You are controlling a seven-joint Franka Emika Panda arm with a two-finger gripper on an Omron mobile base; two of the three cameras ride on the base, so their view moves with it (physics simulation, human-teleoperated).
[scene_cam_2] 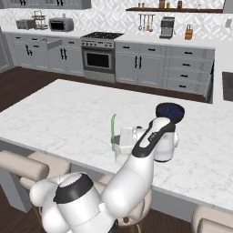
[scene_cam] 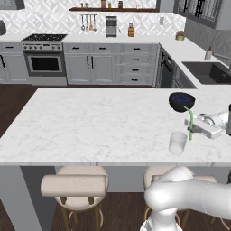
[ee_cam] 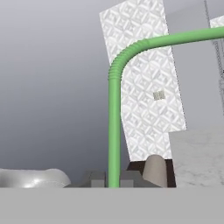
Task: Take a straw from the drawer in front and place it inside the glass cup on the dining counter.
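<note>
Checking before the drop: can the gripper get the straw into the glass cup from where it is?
Probably yes. The gripper holds the straw upright just above and beside the glass cup, whose mouth is open. The dark bowl sits farther back on the counter.

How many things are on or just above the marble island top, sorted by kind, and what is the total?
Straws: 1, the green straw held upright in the shut jaws, beside the cup and not yet in it
Cups: 1, the clear glass cup
Bowls: 1, the dark bowl
Total: 3
</note>
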